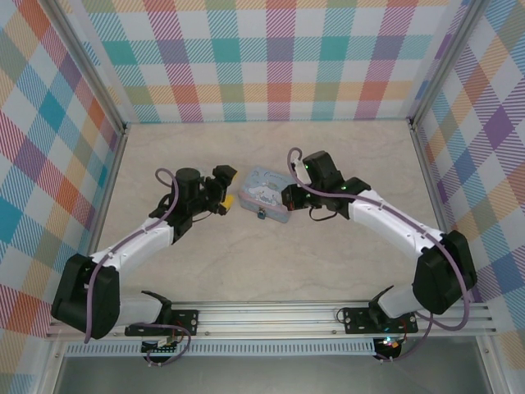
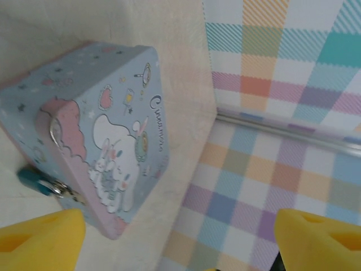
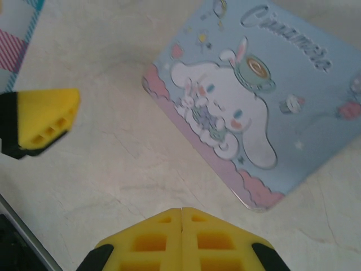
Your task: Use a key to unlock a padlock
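The padlock (image 2: 31, 178) is a tiny teal block with a thin silvery shackle, hanging at the near side of a pale blue cartoon tin (image 2: 101, 141). From above, the padlock (image 1: 261, 215) sits at the tin's (image 1: 264, 190) front edge. My left gripper (image 1: 225, 201) hovers just left of the tin, open. Its yellow fingers (image 2: 39, 240) stand wide apart with nothing between them. My right gripper (image 1: 288, 198) is at the tin's right side, shut. Its yellow fingertips (image 3: 169, 237) are pressed together above bare table. The key is out of view.
The tin (image 3: 265, 101) lies flat mid-table on the beige surface (image 1: 328, 263). One yellow finger of the left gripper (image 3: 45, 118) shows in the right wrist view. Plaid walls (image 1: 271, 57) enclose the back and both sides. A metal rail (image 1: 271, 316) runs along the near edge.
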Controlling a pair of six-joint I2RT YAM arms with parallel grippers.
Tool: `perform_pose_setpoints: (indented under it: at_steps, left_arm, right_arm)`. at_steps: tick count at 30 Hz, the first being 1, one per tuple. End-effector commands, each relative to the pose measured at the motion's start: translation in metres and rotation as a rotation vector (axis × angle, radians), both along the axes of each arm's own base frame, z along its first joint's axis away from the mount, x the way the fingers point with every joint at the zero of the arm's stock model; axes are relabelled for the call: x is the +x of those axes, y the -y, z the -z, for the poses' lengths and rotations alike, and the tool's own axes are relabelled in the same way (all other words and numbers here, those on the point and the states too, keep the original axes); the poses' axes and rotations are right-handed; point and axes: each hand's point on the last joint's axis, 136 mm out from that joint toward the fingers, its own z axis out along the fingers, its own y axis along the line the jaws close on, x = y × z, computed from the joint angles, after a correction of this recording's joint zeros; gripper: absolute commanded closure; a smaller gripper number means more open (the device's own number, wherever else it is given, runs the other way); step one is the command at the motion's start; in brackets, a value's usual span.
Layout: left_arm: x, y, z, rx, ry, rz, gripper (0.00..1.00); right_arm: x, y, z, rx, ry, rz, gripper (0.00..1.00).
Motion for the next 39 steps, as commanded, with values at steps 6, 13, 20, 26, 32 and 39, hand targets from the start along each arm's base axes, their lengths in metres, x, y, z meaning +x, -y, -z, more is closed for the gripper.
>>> perform_pose_setpoints:
  at_steps: [6, 13, 20, 26, 32, 39]
  left_arm:
    - [0.002, 0.019, -0.011, -0.405, -0.199, -0.107, 0.21]
    - [-0.001, 0.030, -0.003, -0.556, -0.322, -0.135, 0.32]
    - [-0.003, 0.025, -0.004, -0.602, -0.326, -0.186, 0.37]
    - [-0.001, 0.025, -0.007, -0.628, -0.320, -0.193, 0.42]
    - [0.000, 0.025, -0.007, -0.636, -0.321, -0.195, 0.54]
    - [0.000, 0.025, -0.007, -0.639, -0.321, -0.197, 0.68]
  right_arm:
    - [0.037, -0.058, -0.057, 0.178, 0.199, -0.123, 1.00]
    - [0.047, -0.097, -0.073, 0.254, 0.260, -0.164, 1.00]
    - [0.041, -0.118, -0.066, 0.280, 0.234, -0.196, 1.00]
    - [0.035, -0.124, -0.055, 0.286, 0.198, -0.207, 1.00]
    - [0.033, -0.122, -0.052, 0.288, 0.187, -0.196, 1.00]
    - [0.032, -0.120, -0.049, 0.281, 0.185, -0.195, 1.00]
